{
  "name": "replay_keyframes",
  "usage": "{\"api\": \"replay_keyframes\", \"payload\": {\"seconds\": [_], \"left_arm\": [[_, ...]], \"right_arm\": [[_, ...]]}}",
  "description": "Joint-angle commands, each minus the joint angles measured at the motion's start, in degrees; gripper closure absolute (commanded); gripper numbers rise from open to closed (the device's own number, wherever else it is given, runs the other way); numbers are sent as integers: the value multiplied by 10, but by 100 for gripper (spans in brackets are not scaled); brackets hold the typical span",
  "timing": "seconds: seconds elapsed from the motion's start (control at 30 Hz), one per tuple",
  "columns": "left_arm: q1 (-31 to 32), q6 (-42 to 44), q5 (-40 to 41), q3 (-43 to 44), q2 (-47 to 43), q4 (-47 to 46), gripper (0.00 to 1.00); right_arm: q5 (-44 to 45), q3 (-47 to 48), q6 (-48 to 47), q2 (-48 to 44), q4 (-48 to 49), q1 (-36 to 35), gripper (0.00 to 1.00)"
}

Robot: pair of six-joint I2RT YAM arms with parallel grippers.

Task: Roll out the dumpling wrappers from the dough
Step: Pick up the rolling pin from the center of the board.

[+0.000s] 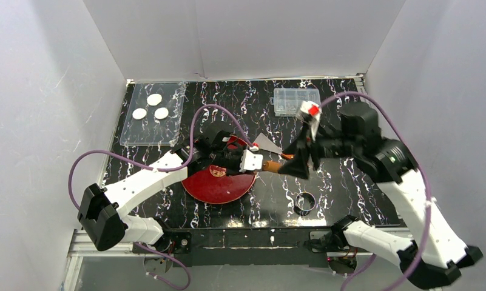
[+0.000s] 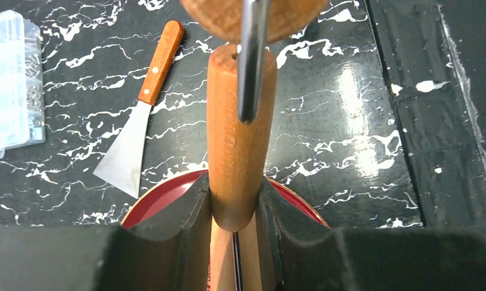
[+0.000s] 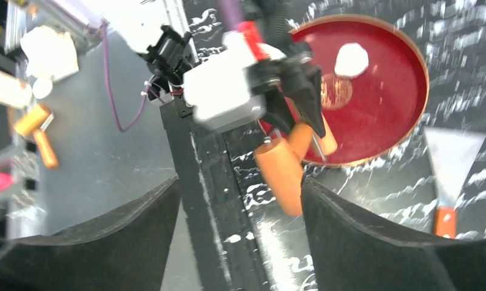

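Three dumpling wrappers (image 1: 154, 99) lie in a clear tray (image 1: 149, 136) at the back left. The dough (image 3: 351, 59), a small white lump, rests on the red plate (image 3: 380, 121) beside its gold mark. My left gripper (image 2: 237, 200) is shut on the wooden handle of a rolling pin (image 2: 240, 139) over the plate's edge. In the top view this left gripper (image 1: 257, 163) points right. My right gripper (image 3: 240, 188) is open, and the free end of the handle (image 3: 286, 176) lies between its fingers, close to the right one. From above, the right gripper (image 1: 287, 165) meets that handle (image 1: 272, 165).
A metal scraper (image 1: 264, 143) with a wooden grip lies just right of the plate (image 1: 219, 188). A clear plastic box (image 1: 297, 101) stands at the back centre. A ring cutter (image 1: 305, 202) sits near the front edge, right of the plate.
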State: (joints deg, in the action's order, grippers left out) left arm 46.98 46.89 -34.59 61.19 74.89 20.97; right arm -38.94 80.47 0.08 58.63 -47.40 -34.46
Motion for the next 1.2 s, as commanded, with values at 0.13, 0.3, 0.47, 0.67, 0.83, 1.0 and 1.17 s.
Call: {"api": "replay_keyframes", "payload": {"seconds": [0.13,0.3,0.47,0.67,0.83,1.0,1.17], "left_arm": [[-4,-55,-35,19,-20,-11,100],[-4,-44,-38,19,-21,-9,100],[-4,-35,-39,19,-22,-14,100],[-4,-57,-37,20,-22,-28,100],[-6,-71,-45,23,-20,-37,100],[-6,-81,-54,25,-18,-39,100],[-6,-87,-57,24,-21,-40,100]], "right_arm": [[-53,-80,-165,-61,7,-15,17],[31,-94,-153,-34,62,-39,15],[65,-81,-156,20,71,-58,13],[31,-117,-168,47,90,-86,12],[62,-134,-165,68,123,-108,14],[74,-132,-165,94,135,-110,20],[81,-140,-164,100,142,-110,43]]}}
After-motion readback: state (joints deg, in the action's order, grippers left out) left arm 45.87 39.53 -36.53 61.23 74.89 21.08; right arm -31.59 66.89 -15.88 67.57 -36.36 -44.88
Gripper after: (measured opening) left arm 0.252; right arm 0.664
